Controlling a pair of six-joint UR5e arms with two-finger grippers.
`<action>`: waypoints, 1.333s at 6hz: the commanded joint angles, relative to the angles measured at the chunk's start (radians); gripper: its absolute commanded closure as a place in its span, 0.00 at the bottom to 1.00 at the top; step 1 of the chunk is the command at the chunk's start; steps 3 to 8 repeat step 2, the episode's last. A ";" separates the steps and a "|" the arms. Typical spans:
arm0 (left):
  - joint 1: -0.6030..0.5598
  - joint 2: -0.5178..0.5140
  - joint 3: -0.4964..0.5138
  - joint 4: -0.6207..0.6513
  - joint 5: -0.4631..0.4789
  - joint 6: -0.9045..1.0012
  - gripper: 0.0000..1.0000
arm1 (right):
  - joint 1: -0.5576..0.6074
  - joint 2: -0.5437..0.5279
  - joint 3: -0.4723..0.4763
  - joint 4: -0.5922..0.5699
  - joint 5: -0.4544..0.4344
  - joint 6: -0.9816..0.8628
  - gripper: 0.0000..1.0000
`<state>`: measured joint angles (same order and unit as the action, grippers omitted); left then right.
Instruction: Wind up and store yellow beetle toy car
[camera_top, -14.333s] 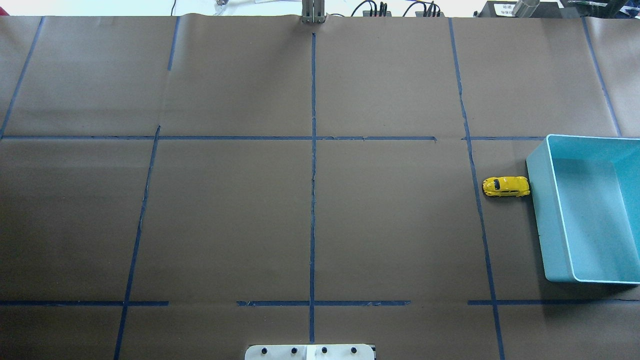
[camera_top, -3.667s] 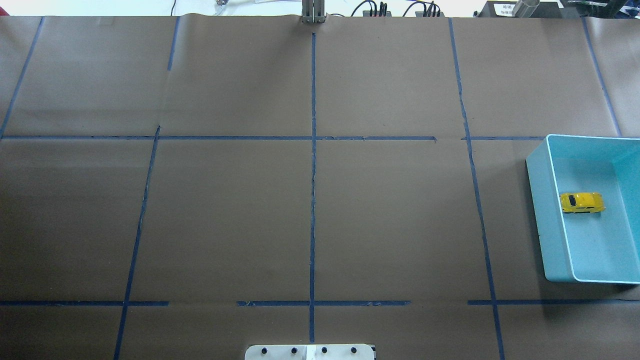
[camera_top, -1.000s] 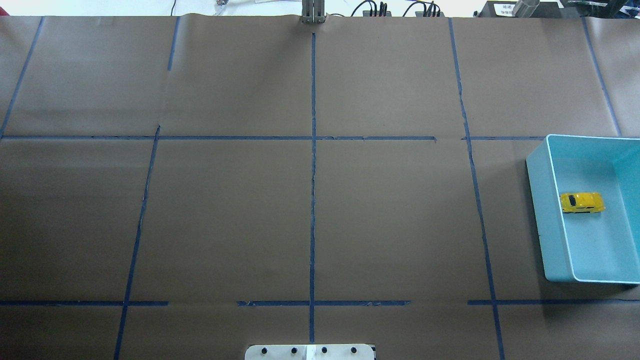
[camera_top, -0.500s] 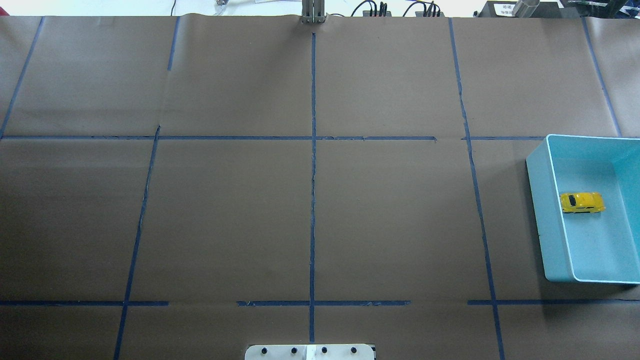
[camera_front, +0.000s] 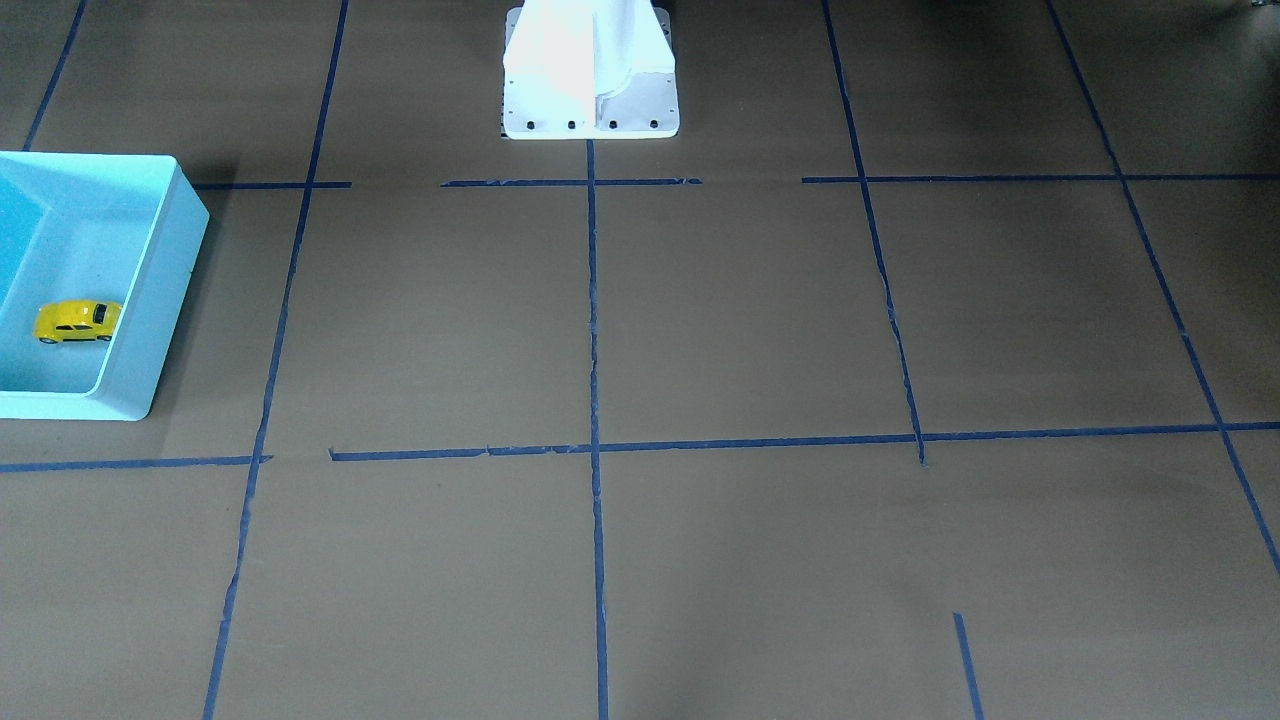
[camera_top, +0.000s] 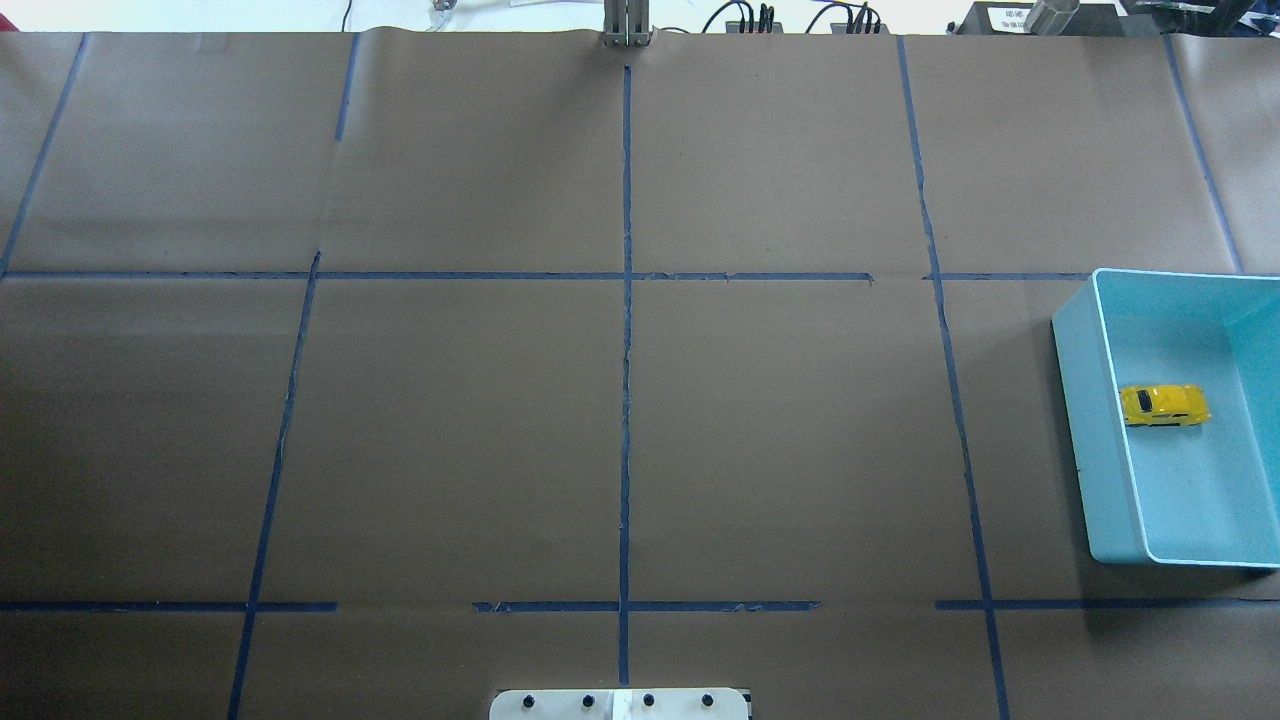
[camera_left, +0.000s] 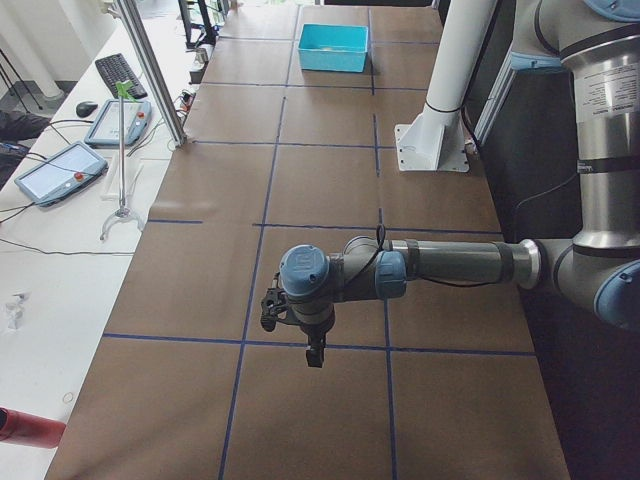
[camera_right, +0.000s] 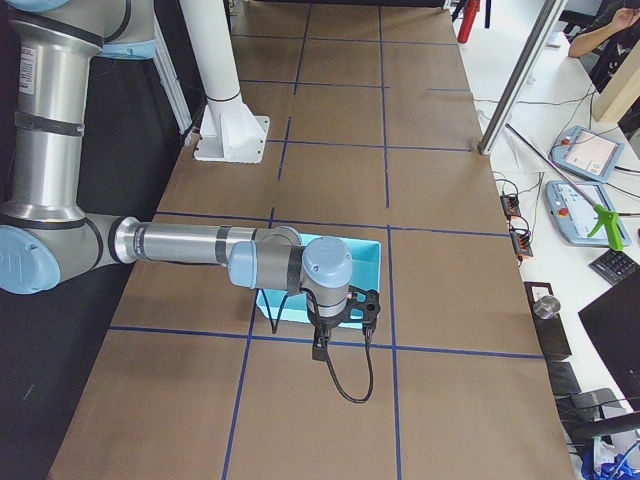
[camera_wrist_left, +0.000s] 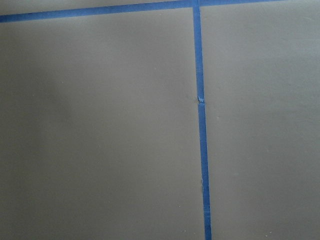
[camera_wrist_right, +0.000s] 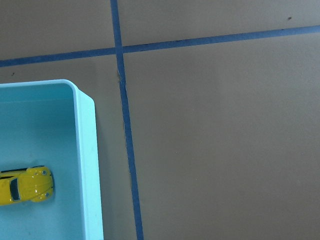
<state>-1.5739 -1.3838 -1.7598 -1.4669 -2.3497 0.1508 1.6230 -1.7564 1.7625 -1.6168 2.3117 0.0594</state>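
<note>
1. The left gripper (camera_left: 314, 352) hangs from the near arm in the lower middle of the left-side view, over bare brown paper (camera_top: 450, 430); whether its jaws are apart or together I cannot tell from that view; its wrist camera sees only paper and blue tape lines (camera_wrist_left: 201, 125).
2. The right gripper (camera_right: 321, 345) hangs at the centre of the right-side view, just in front of the light blue bin (camera_right: 370, 262); here too I cannot tell how its jaws stand; its wrist camera looks down on the bin's corner at the lower left of its frame.
3. The yellow beetle toy car (camera_top: 1163, 405) lies on the bin's floor at the right edge of the overhead view, apparently on its wheels, close to the bin's left wall there; whether it touches that wall is unclear.
4. Judging from this, storing looks done; whether the car was wound does not show; the next move likely calls only for both arms to keep clear of the bin.
</note>
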 joint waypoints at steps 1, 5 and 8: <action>0.000 -0.001 0.006 -0.001 0.000 0.001 0.00 | 0.000 -0.002 0.000 0.000 0.000 0.000 0.00; 0.000 -0.001 0.006 0.000 0.000 0.001 0.00 | 0.000 0.000 0.000 0.000 0.000 0.000 0.00; 0.000 -0.001 0.006 0.000 0.000 0.001 0.00 | 0.000 0.000 0.000 0.000 0.000 0.000 0.00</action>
